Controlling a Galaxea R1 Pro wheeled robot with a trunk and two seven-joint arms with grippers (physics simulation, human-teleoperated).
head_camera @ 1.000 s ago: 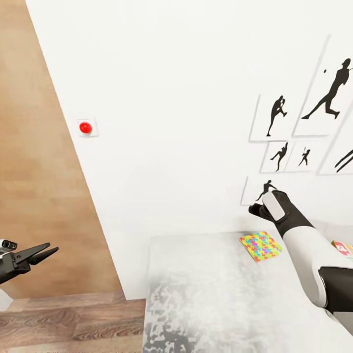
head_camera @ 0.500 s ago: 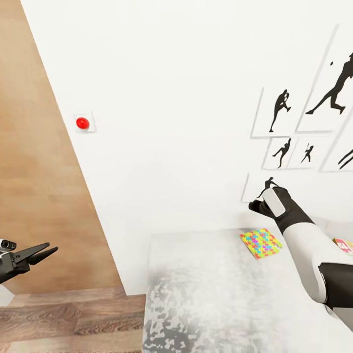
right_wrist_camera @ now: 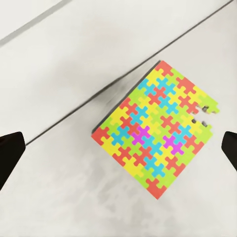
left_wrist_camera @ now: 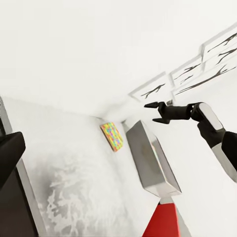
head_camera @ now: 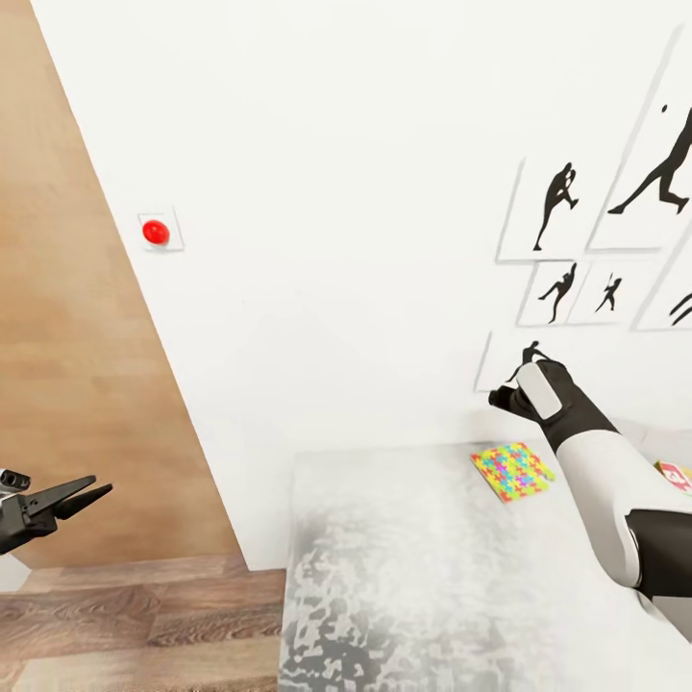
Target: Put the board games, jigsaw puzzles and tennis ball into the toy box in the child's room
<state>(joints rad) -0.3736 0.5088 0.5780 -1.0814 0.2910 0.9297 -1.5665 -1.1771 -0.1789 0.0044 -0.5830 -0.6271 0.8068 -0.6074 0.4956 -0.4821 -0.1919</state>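
While the right arm reaches out over the far end of the table (head_camera: pixel 404 577), its right gripper (head_camera: pixel 509 396) hangs above a jigsaw puzzle (head_camera: pixel 512 471) with clear air between them. The right wrist view looks straight down on that puzzle (right_wrist_camera: pixel 157 142): a small square of interlocking red, yellow, green, blue and purple pieces, lying flat on the light-grey table top (right_wrist_camera: pixel 64 197), turned at an angle to the table's back edge, with one corner close to the seam where the top meets the white wall (right_wrist_camera: pixel 74 44). Two dark fingertips (right_wrist_camera: pixel 10 150) sit far apart at opposite edges of that view, so the jaws are spread wide with nothing between them; the puzzle lies between them, below.

From the left wrist view the right gripper (left_wrist_camera: pixel 157 111) shows with its fingers parted, and below it in the picture is a grey tapered shape (left_wrist_camera: pixel 150 158); what it is and where it stands cannot be told. A red object (left_wrist_camera: pixel 163 222) shows below that shape, at the picture's bottom edge; what it is cannot be told.

At the head view's right edge a red-and-yellow corner of a board game (head_camera: pixel 676 475) peeks out behind the right forearm.

The left gripper (head_camera: pixel 85 498) is held low and well apart from the table, over the wooden floor (head_camera: pixel 125 615), its dark fingers spread wide and empty. On the wall hang black silhouette sports pictures (head_camera: pixel 557 207) and a small plate with a red button (head_camera: pixel 156 232).
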